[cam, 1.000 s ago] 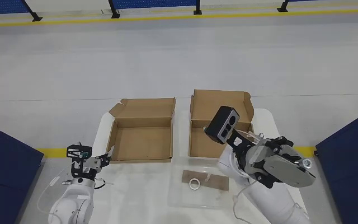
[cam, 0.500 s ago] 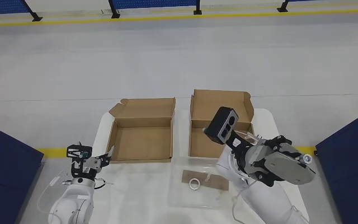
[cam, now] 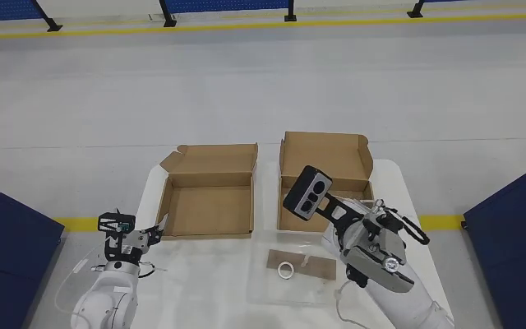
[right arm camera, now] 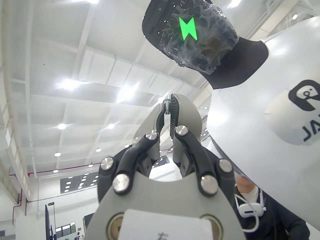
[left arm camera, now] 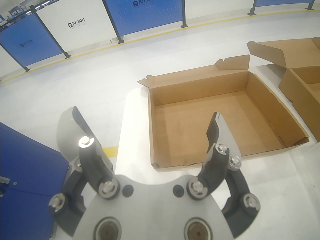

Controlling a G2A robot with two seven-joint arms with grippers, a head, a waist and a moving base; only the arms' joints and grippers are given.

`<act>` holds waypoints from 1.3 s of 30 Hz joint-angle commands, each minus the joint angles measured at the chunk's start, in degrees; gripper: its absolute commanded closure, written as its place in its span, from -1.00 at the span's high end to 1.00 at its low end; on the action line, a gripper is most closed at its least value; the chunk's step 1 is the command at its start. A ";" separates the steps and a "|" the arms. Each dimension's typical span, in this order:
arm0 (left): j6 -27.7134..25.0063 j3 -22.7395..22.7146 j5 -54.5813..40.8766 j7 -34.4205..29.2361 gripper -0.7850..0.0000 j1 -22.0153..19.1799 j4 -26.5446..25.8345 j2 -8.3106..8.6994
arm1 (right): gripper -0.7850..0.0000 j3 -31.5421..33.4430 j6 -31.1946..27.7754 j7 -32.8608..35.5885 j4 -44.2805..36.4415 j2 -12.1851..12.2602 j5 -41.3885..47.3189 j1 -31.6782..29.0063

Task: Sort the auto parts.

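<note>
Top view: two open cardboard boxes stand side by side at the far part of the white desk [cam: 205, 263], the left box [cam: 209, 206] bare inside and the right box [cam: 322, 164] partly hidden by the raised right arm. Nearer, a clear tray [cam: 263, 289] holds a brown card [cam: 319, 266] with a white ring [cam: 285, 270] lying on it. The left pincer [cam: 156, 226] hangs by the left box's near corner.

Left wrist view: the left pincer [left arm camera: 145, 118] is spread wide with nothing in it, facing the left box [left arm camera: 272, 96].

Right wrist view: the right pincer [right arm camera: 168, 101] points up at the ceiling, clamped on a small part [right arm camera: 166, 116], a thin pale shaft with a coil at its tip. It looks light and stiff but apt to twist or slip, so the hold belongs across the shaft, not the springy coil.

Against a second ago, the right wrist has rolled and swung leftward over the right box; the left arm has not stirred.
</note>
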 commanded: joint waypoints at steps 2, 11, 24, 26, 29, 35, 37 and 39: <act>0.00 0.00 0.00 0.00 1.00 0.00 0.00 0.00 | -1.00 0.08 0.12 -0.11 -0.03 0.15 -0.54 0.09; 0.00 0.00 0.00 0.00 1.00 0.00 0.00 0.00 | -1.00 0.65 -0.20 0.21 0.34 0.20 2.23 -0.55; 0.00 0.00 0.00 0.00 1.00 0.00 0.00 0.00 | -1.00 2.73 -2.13 -3.62 0.71 -0.59 5.82 -2.63; 0.00 0.00 0.00 0.00 1.00 0.00 0.00 0.00 | -1.00 3.04 -2.40 -4.29 0.88 -0.69 5.80 -2.98; 0.00 0.00 0.00 0.00 1.00 0.00 0.00 0.00 | -1.00 3.49 -2.53 -4.79 0.94 -0.79 5.15 -3.42; 0.00 0.00 0.00 0.00 1.00 0.00 0.00 0.00 | -1.00 4.44 -1.46 -5.84 0.88 -0.71 0.86 -3.80; 0.00 0.00 0.00 0.00 1.00 0.00 0.00 0.00 | -1.00 4.60 -1.26 -5.81 0.87 -0.73 0.34 -4.11; 0.00 0.00 0.00 0.00 1.00 0.00 0.00 0.00 | -1.00 4.69 -1.20 -5.88 0.84 -0.79 0.26 -4.35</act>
